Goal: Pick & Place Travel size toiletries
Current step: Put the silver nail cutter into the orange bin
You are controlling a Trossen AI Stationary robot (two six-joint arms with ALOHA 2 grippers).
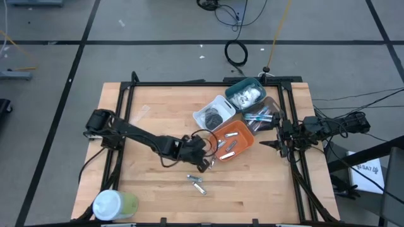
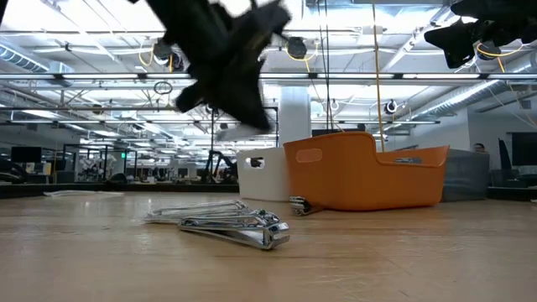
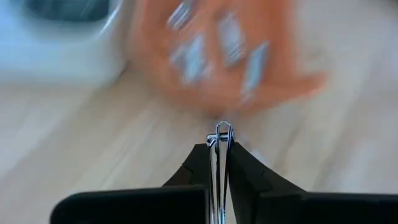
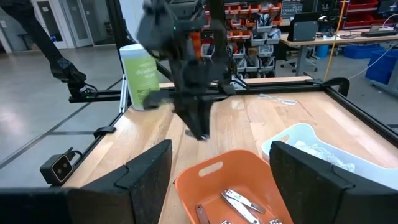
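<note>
My left gripper [image 1: 207, 160] hovers over the table middle, just short of the orange bin's [image 1: 232, 140] near left corner, shut on a small silver nail clipper [image 3: 222, 146]. Several similar silver clippers lie in the orange bin [image 4: 242, 202]. Two more lie flat on the wood [image 1: 197, 183], nearer the front edge [image 2: 235, 225]. My right gripper [image 4: 221, 180] waits open at the table's right edge [image 1: 278, 142], looking over the orange bin toward the left gripper [image 4: 193, 106]. My left gripper pinches the silver clipper between its two fingers [image 3: 245, 171], which lie along its length. The clipper's rounded end [image 3: 224, 129] pokes out past the fingertips. The fingers slant down from the table's left. The low view shows the gripper [image 2: 239, 92] well above the wood, so the clipper is lifted clear.
Behind the orange bin stand a white bin [image 1: 213, 115] with a dark disc, a teal bin [image 1: 246, 94] with white packets and a dark bin [image 1: 262, 118] with blue-white sticks. A large white-and-green cylinder [image 1: 113, 205] stands at the near left corner. Bare wood lies left of centre.
</note>
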